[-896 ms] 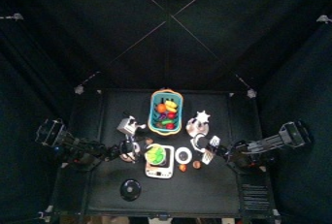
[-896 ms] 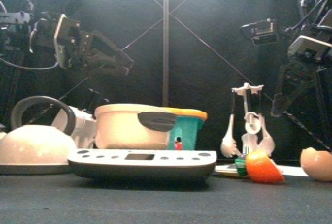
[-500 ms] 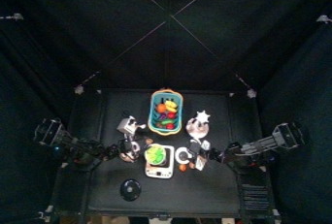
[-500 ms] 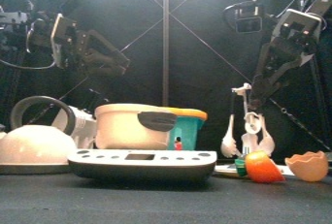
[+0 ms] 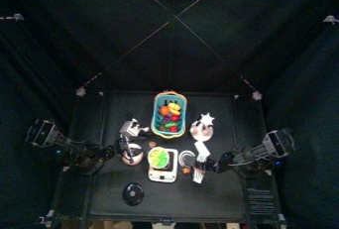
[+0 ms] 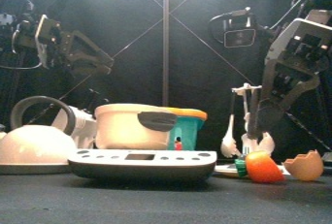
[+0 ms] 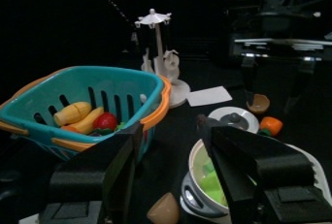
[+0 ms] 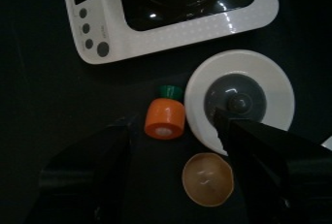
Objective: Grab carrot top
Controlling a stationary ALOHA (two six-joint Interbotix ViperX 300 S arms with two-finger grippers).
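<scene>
Your right gripper (image 8: pixel 182 184), jaws spread, hangs above the carrot top (image 8: pixel 163 116) to straddle it; carrot at nine o'clock of the white dish (image 8: pixel 247 97); left gripper (image 7: pixel 176 170) parked open, clear of the work.

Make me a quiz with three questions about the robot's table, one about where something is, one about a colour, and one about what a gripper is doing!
1. Where is the carrot top?
A. in the basket
B. on the table beside the white round dish
C. on the kettle

2. What colour is the basket?
A. teal with an orange rim
B. all red
C. purple

3. What is the right gripper doing?
A. squeezing the carrot top
B. open over the carrot top, holding nothing
C. holding the eggshell

Answers: 1 B, the right wrist view shows it lying on the black table next to the white round dish. 2 A, the left wrist view shows teal walls with an orange rim. 3 B, its jaws stand apart with the carrot top between them, not yet gripped.
</scene>
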